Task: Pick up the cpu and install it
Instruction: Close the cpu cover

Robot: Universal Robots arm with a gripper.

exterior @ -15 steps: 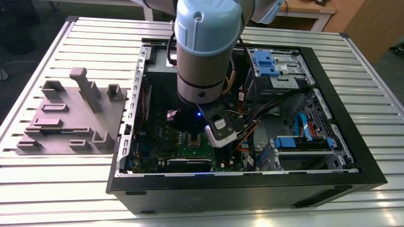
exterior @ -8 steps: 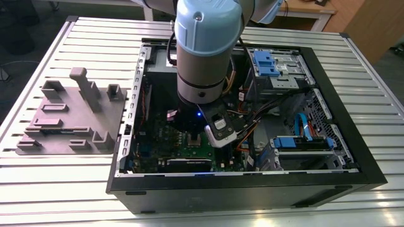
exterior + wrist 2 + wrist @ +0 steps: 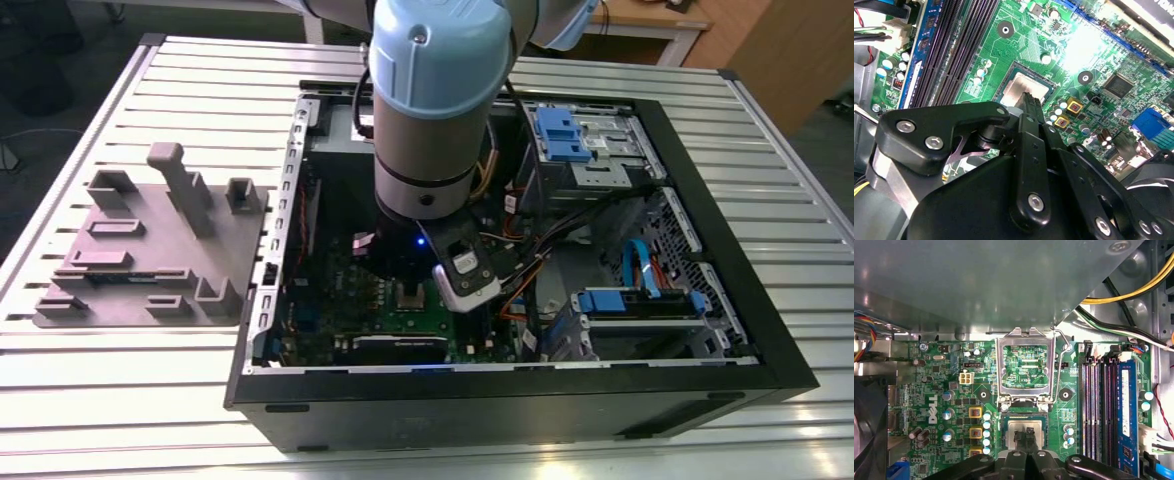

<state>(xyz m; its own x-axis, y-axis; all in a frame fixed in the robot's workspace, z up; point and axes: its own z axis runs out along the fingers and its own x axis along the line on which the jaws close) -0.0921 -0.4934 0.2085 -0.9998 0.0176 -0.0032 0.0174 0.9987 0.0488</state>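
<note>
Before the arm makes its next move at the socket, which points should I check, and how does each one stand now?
1. Cover of the socket flipped open: ok.
2. cpu lies inside the socket: ok.
3. cpu seated flat: cannot tell, the hand covers part of it.
4. Hand centred over the cpu: ok in both wrist views.
5. Cables away from the socket: ok.
6. Memory stick apart from the hand: ok.
</note>
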